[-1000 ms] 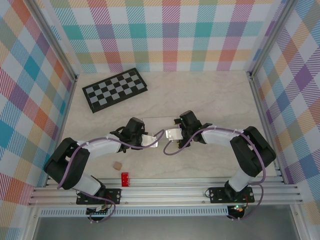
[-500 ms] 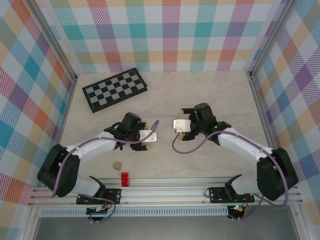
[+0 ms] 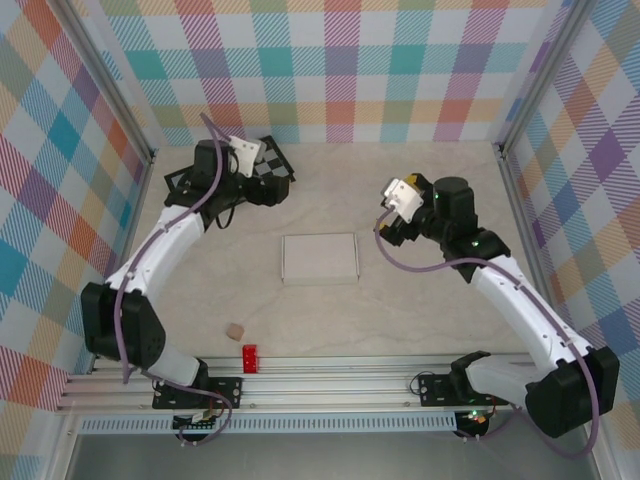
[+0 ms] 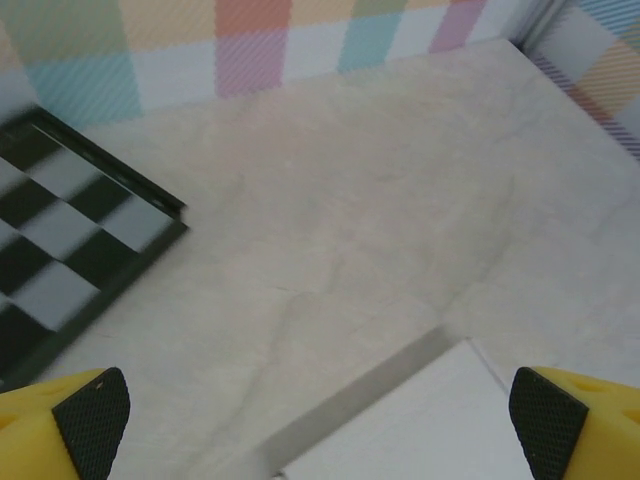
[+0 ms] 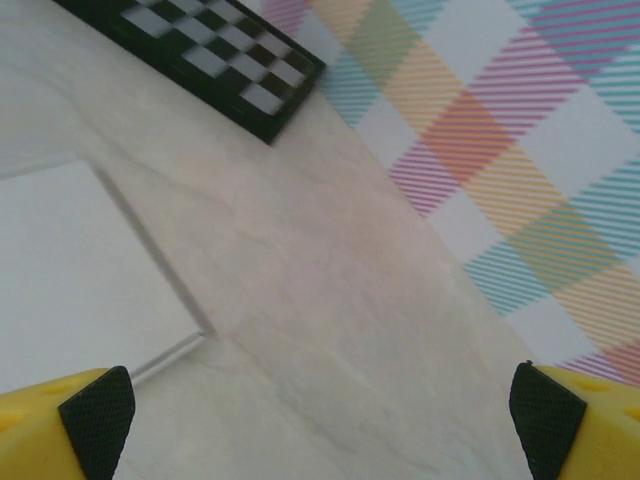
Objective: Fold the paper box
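Observation:
The paper box (image 3: 319, 258) lies as a closed, shallow white rectangle in the middle of the table, with nothing touching it. My left gripper (image 3: 268, 190) hangs open above the checkerboard (image 3: 200, 192), to the box's back left. Its wrist view shows the yellow fingers (image 4: 90, 415) spread wide with nothing between them, the left gripper (image 4: 320, 420) high over the table, and a corner of the box (image 4: 430, 430) below. My right gripper (image 3: 388, 228) is open too, raised to the right of the box. The right gripper (image 5: 320, 412) holds nothing, with the box (image 5: 70, 280) at its left.
The black-and-grey checkerboard (image 5: 210, 50) lies at the far left by the plaid back wall (image 3: 340, 70). A small tan cube (image 3: 234, 330) and a red block (image 3: 249, 357) sit near the front rail. Plaid walls close in both sides.
Both arms have lifted off the box and swung back toward the back wall. The left gripper has opened and let go of the box.

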